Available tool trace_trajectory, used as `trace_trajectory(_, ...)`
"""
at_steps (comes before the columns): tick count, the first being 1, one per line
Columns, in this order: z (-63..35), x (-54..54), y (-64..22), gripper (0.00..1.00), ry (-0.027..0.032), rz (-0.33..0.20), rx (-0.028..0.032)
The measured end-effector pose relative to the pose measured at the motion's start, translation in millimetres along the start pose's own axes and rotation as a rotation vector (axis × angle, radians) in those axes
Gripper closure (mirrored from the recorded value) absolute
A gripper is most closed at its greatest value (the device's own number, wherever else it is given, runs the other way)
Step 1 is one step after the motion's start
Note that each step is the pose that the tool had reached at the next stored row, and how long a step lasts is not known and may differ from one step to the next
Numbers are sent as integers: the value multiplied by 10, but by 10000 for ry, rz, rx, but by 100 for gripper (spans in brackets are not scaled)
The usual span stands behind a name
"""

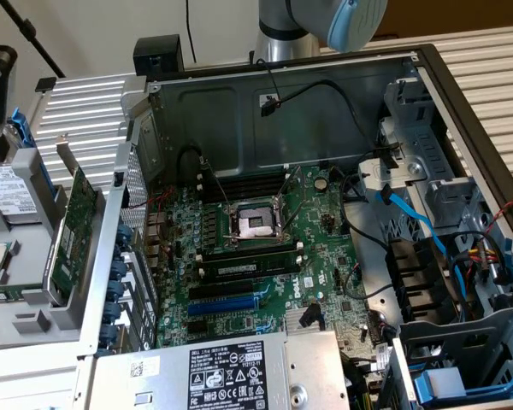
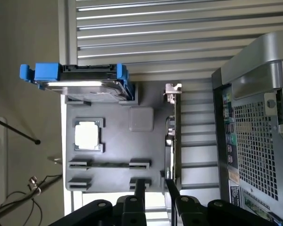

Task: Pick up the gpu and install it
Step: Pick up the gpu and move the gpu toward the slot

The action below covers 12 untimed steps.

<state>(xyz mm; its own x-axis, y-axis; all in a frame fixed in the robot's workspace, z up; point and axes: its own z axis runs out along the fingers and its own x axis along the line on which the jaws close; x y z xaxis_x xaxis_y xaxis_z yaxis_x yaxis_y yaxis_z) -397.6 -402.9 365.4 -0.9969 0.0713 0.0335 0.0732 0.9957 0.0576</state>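
Observation:
The gpu is a short green card standing on edge in a slot of the grey parts tray, just outside the computer case on the exterior view's left. In the wrist view the gpu is seen edge-on, with its silver end bracket at the far end. My gripper hovers above the tray's near edge. It is open, with nothing between its two black fingers, and one finger lines up with the card's near end. The motherboard lies inside the open case, its blue expansion slot bare.
The tray also holds a hard drive with blue rails and a CPU. The case's perforated rear wall stands close beside the gpu. Cables, a drive cage and the power supply crowd the case.

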Motion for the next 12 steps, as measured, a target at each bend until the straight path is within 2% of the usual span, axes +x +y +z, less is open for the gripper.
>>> trace_trajectory(1, 18, -1, -1, 69, -10, 0, -1)
trace_trajectory(3, 40, -1, -2, 69, -72, -4, -5)
trace_trajectory(4, 47, -1, -3, 69, -119, -7, -8)
trace_trajectory(8, 61, -4, -4, 69, -409, -25, -30)
trace_trajectory(9, 66, -4, -4, 69, -464, -29, -33)
trace_trajectory(10, 75, -5, -4, 69, -507, -31, -37)
trace_trajectory(12, 102, -5, -6, 69, -552, -33, -40)
